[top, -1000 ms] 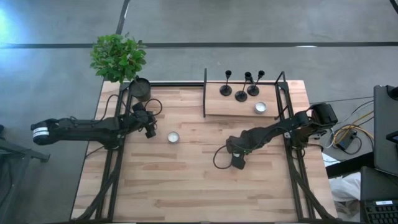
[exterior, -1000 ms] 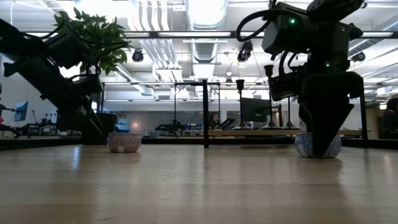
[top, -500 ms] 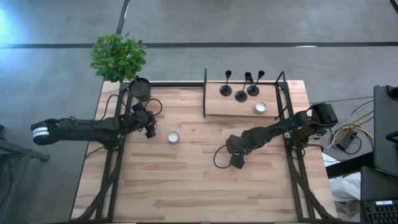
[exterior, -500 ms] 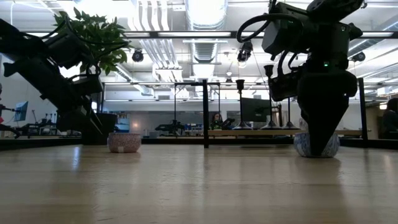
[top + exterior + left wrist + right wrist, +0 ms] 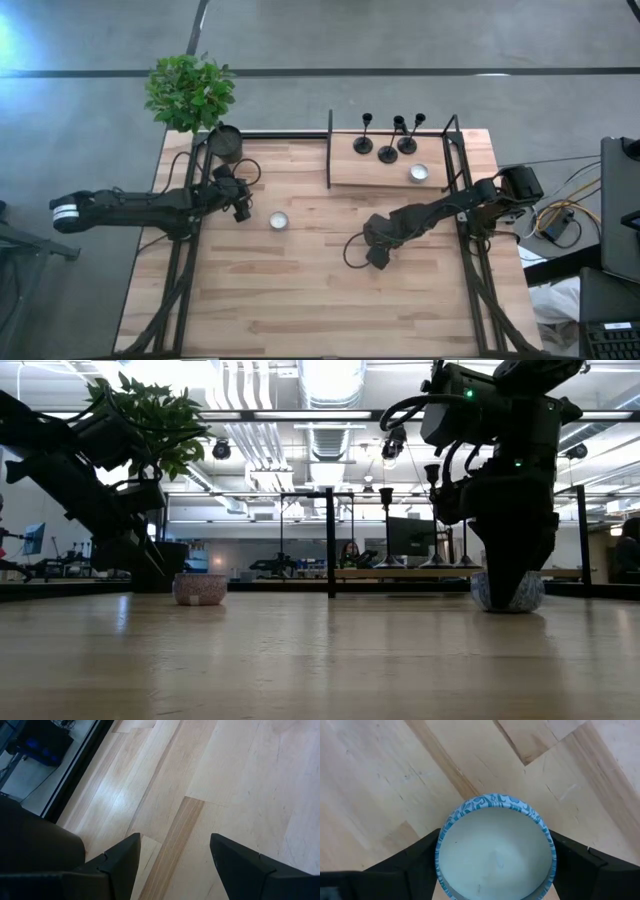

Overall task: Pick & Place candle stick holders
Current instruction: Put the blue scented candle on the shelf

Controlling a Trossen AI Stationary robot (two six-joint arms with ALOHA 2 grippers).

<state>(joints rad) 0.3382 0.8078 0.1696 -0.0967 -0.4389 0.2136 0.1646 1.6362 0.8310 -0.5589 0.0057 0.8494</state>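
Observation:
Three black candlestick holders (image 5: 363,145) (image 5: 388,153) (image 5: 408,145) stand by their round bases on a raised wooden shelf (image 5: 350,172) at the table's far right. They also show far off in the low view (image 5: 433,520). My right gripper (image 5: 377,258) points down at the table's middle right and is shut on a small round tin candle with a blue pattern (image 5: 495,850), which also shows in the low view (image 5: 507,592). My left gripper (image 5: 242,213) is open and empty above the bare wood (image 5: 175,840), left of the middle. My right gripper pinches the tin candle between its two fingers (image 5: 417,862), one on each opposite side of the round wall (image 5: 440,855). The fingers come from above, pointing down. The tin sits upright, open top up; whether its bottom (image 5: 507,607) is on the table or just above it, I cannot tell.
A second tin candle (image 5: 278,220) stands on the table between the arms, and a third (image 5: 419,173) stands on the shelf. A dark pot with a green plant (image 5: 226,143) stands at the far left corner. Black frame posts (image 5: 330,150) rise beside the shelf.
My right gripper has closed onto the tin candle between its fingers, the tin staying upright.

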